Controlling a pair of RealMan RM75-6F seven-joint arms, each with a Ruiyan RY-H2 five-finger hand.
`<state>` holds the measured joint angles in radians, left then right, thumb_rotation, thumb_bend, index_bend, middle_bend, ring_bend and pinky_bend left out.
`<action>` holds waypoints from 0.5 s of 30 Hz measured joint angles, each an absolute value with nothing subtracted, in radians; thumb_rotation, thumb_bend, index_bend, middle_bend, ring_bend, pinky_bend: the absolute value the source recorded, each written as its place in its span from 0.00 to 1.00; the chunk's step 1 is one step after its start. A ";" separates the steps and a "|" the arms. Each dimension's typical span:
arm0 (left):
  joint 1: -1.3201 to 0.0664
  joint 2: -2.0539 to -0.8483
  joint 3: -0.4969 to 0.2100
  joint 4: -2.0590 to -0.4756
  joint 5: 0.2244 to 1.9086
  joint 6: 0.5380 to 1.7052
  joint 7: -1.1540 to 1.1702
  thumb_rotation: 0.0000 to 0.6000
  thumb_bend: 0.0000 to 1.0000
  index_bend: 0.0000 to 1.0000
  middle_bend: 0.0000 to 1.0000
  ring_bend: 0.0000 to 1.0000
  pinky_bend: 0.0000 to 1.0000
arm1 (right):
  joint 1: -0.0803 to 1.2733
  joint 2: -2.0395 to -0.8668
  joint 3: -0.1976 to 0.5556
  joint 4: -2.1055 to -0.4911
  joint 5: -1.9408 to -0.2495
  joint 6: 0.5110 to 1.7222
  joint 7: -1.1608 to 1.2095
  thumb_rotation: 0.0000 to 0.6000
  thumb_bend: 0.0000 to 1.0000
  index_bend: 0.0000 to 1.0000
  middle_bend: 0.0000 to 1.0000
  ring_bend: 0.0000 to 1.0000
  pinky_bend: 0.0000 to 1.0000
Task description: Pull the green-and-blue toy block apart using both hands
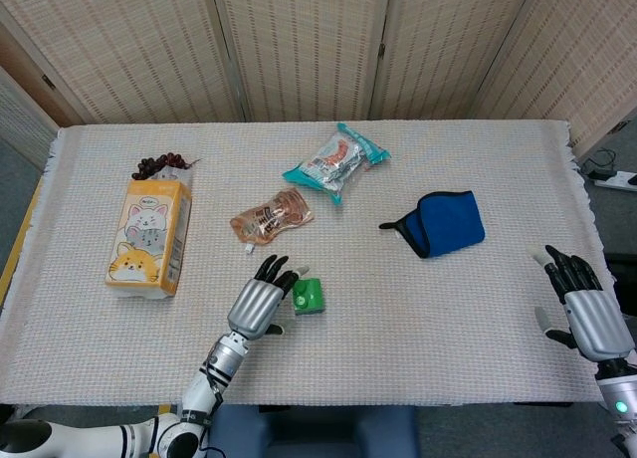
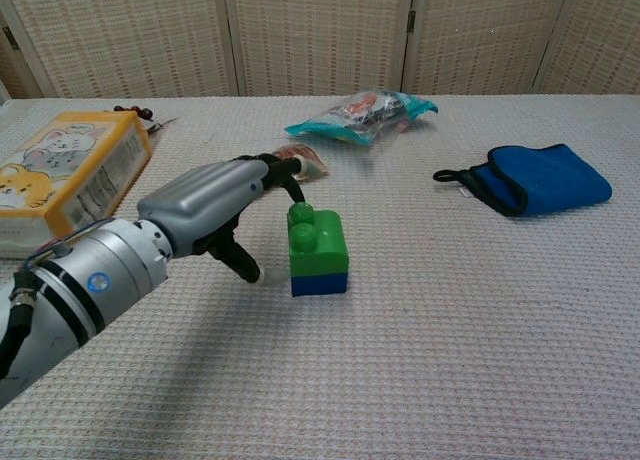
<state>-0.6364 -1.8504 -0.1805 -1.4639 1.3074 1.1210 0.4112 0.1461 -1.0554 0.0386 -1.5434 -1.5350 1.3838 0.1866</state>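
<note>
Both views are evenly bright under soft, diffuse light from above, with no harsh glare. Shadows are faint: a pale smudge lies on the white woven desk cloth [image 2: 450, 360] beneath the silver left hand [image 2: 215, 205], lower left in the chest view. The head view is sharp throughout; in the chest view the forearm nearest the lens at lower left is slightly soft

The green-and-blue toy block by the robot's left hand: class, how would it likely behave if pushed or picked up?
The green-and-blue toy block looks like rigid moulded plastic, so probably stiff and light. It sits flat on the woven tablecloth, so a push would likely slide or tip it, not roll it. Its smooth sides may slip under the left hand, whose fingers are at its studded top.
</note>
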 measured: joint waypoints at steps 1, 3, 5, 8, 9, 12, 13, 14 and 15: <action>-0.638 -1.855 -0.181 -1.458 1.307 1.121 0.411 1.00 0.25 0.15 0.29 0.06 0.00 | 0.145 -1.054 0.038 -1.544 -1.536 1.387 0.188 1.00 0.50 0.00 0.00 0.00 0.00; -0.641 -1.864 -0.181 -1.448 1.304 1.119 0.408 1.00 0.25 0.15 0.29 0.06 0.00 | 0.143 -1.053 0.038 -1.544 -1.537 1.391 0.190 1.00 0.50 0.00 0.00 0.00 0.00; -0.645 -1.872 -0.181 -1.433 1.301 1.116 0.406 1.00 0.25 0.15 0.29 0.06 0.00 | 0.142 -1.052 0.038 -1.544 -1.537 1.392 0.191 1.00 0.50 0.00 0.00 0.00 0.00; -0.652 -1.887 -0.184 -1.408 1.297 1.110 0.395 1.00 0.25 0.15 0.29 0.06 0.00 | 0.142 -1.051 0.038 -1.544 -1.534 1.392 0.194 1.00 0.50 0.00 0.00 0.00 0.00; -0.654 -1.891 -0.185 -1.401 1.296 1.108 0.390 1.00 0.25 0.15 0.29 0.06 0.00 | 0.142 -1.051 0.038 -1.543 -1.534 1.392 0.194 1.00 0.50 0.00 0.00 0.00 0.00; -0.661 -1.903 -0.191 -1.379 1.296 1.106 0.375 1.00 0.25 0.15 0.29 0.06 0.00 | 0.143 -1.051 0.039 -1.541 -1.531 1.388 0.194 1.00 0.50 0.00 0.00 0.00 0.00; -0.664 -1.908 -0.192 -1.370 1.296 1.105 0.370 1.00 0.25 0.16 0.29 0.06 0.00 | 0.144 -1.052 0.039 -1.540 -1.530 1.385 0.194 1.00 0.50 0.00 0.00 0.00 0.00; -0.666 -1.911 -0.194 -1.364 1.296 1.105 0.367 1.00 0.25 0.16 0.29 0.06 0.00 | 0.145 -1.052 0.039 -1.540 -1.529 1.382 0.195 1.00 0.50 0.00 0.00 0.00 0.00; -0.668 -1.914 -0.194 -1.358 1.297 1.104 0.364 1.00 0.25 0.17 0.29 0.07 0.00 | 0.146 -1.053 0.039 -1.539 -1.528 1.380 0.195 1.00 0.50 0.00 0.00 0.00 0.00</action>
<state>-0.6678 -1.9141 -0.1945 -1.3582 1.2969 1.1042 0.3638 0.1462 -1.0530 0.0385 -1.5390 -1.5285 1.3800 0.1945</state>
